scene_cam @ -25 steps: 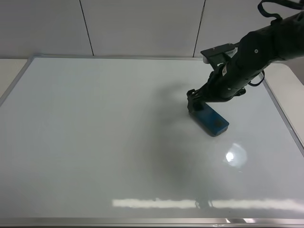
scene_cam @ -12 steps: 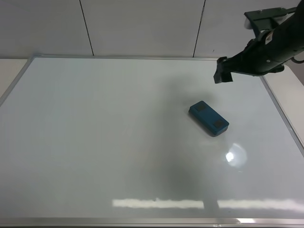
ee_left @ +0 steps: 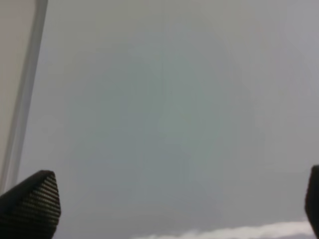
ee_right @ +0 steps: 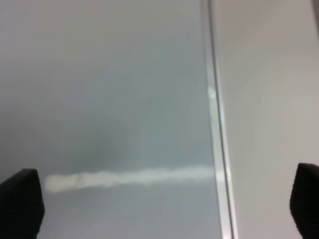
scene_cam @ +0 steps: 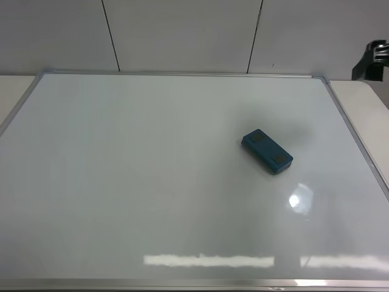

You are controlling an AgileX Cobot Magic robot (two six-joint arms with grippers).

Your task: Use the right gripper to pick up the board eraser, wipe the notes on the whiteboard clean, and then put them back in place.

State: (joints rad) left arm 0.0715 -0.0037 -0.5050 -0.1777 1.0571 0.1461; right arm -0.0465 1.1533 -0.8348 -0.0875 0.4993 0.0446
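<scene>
The teal-blue board eraser (scene_cam: 267, 151) lies flat on the whiteboard (scene_cam: 121, 170), right of the middle, with its two dark pads facing up. Nothing holds it. I see no red notes anywhere on the board. Only a black piece of the right arm (scene_cam: 372, 61) shows, at the far right edge of the high view, well away from the eraser. In the right wrist view my right gripper (ee_right: 162, 209) is open and empty above the board's metal frame (ee_right: 215, 124). In the left wrist view my left gripper (ee_left: 172, 206) is open and empty over the board, near its frame (ee_left: 25, 99).
The beige table (scene_cam: 364, 103) shows to the right of the board and at the far left corner. A white panelled wall (scene_cam: 182, 30) stands behind. Light glare (scene_cam: 301, 199) lies on the board in front of the eraser.
My right gripper has let go of the eraser, risen and drawn back to the upper right, almost out of the high view. The eraser stays where it was.
</scene>
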